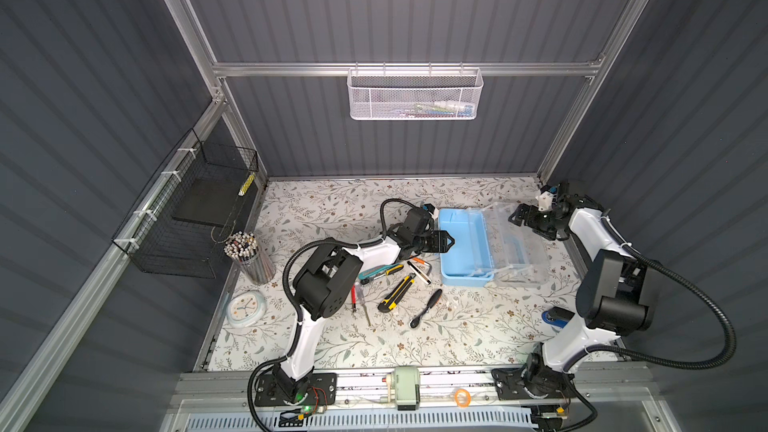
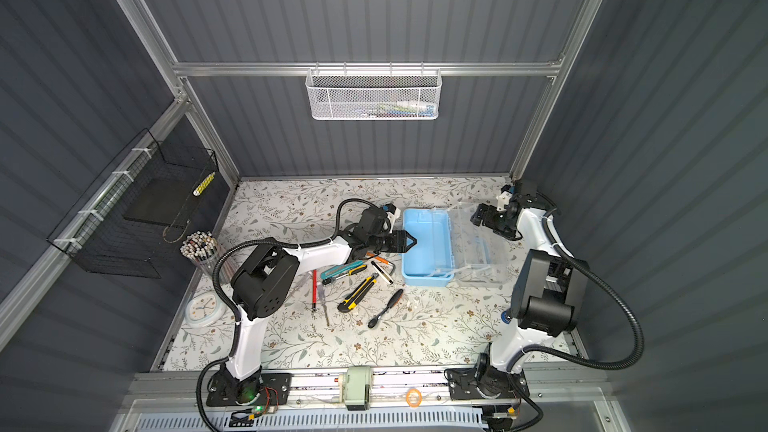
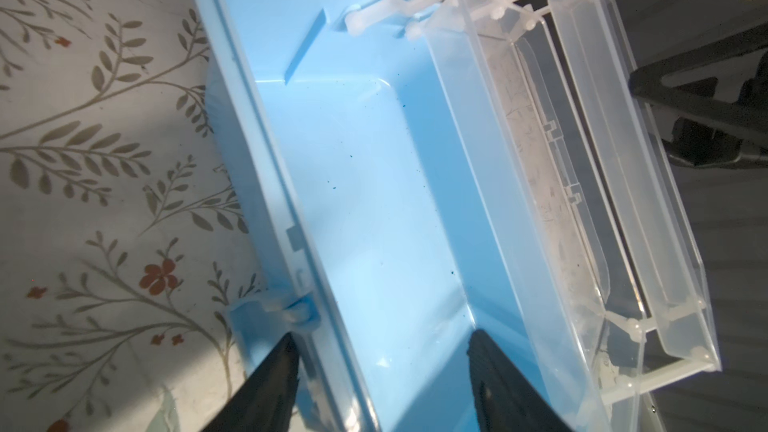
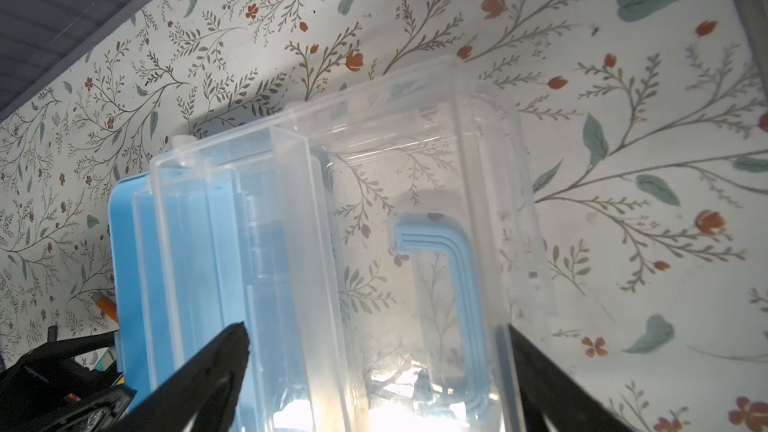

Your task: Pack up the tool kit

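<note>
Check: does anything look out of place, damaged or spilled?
Nothing damaged or spilled. A few dark specks dot the floor of the empty light-blue rectangular plastic box; small tools lie scattered beside it.

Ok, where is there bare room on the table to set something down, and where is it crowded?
Widest bare patch: the table between the ratchet and the front rail. Another runs from the back wall to the blue box. The box itself is empty. Crowded: the tools left of the box, around the yellow-black knife.

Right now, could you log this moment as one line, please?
box open, empty | tools on table | left gripper open at box | right gripper open
</note>
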